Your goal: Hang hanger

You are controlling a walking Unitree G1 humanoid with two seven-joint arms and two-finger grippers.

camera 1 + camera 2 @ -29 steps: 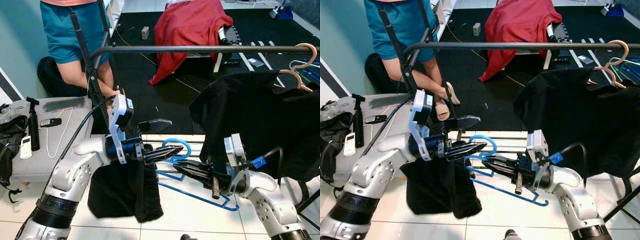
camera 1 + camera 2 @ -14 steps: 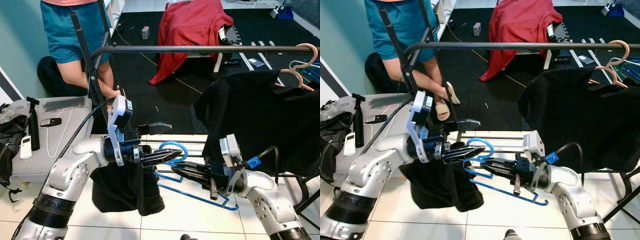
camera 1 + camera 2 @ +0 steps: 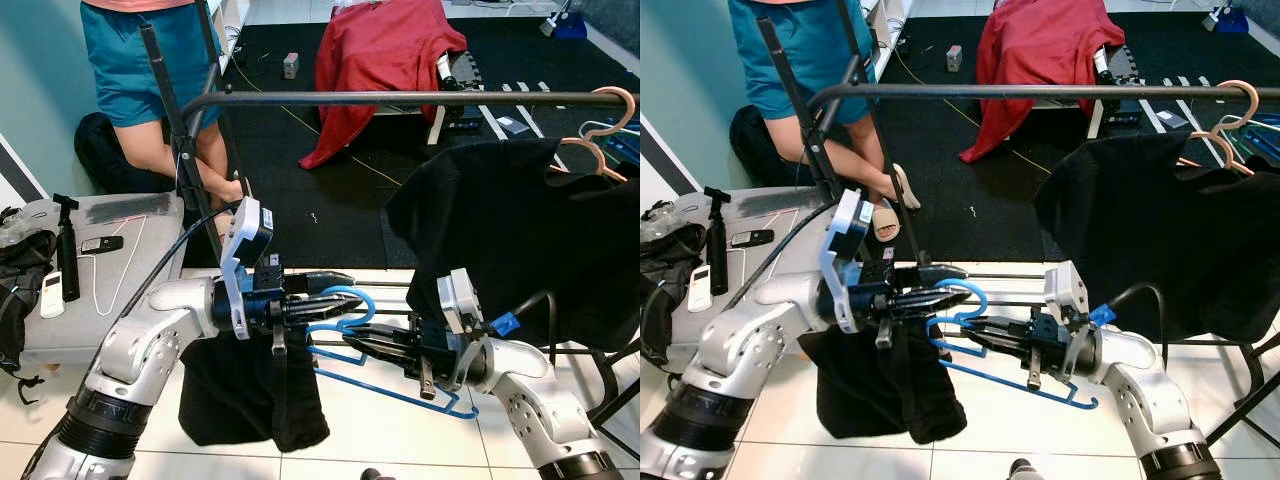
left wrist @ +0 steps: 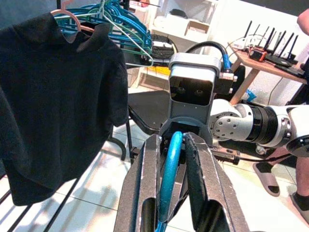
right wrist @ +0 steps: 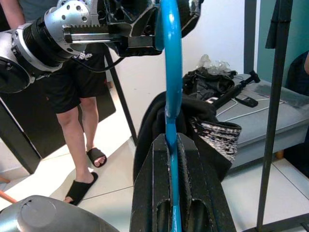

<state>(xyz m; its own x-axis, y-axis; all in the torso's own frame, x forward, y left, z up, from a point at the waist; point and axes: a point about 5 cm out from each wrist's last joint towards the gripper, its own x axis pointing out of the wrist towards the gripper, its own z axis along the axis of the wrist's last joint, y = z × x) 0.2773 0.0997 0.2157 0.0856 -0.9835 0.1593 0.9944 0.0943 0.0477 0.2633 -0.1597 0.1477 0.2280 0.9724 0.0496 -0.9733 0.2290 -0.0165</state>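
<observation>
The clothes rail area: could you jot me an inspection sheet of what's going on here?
Surface: white tiled floor.
Job's things: blue hanger with black garment, held below the rail.
Clutter: remote, phone on grey bench.
Grippers: left gripper still partly open around the hook; right gripper shut on the hanger's neck.
Cables: yellow cord on dark carpet.
Surroundings: person's legs, red cloth, hung black shirt.

White tiled floor [image 3: 370, 430], black carpet [image 3: 330, 190] beyond, teal wall [image 3: 40, 90] at left, grey bench [image 3: 110, 260] with small items, red cloth [image 3: 375, 60] draped over furniture, person standing behind [image 3: 140, 70].
</observation>
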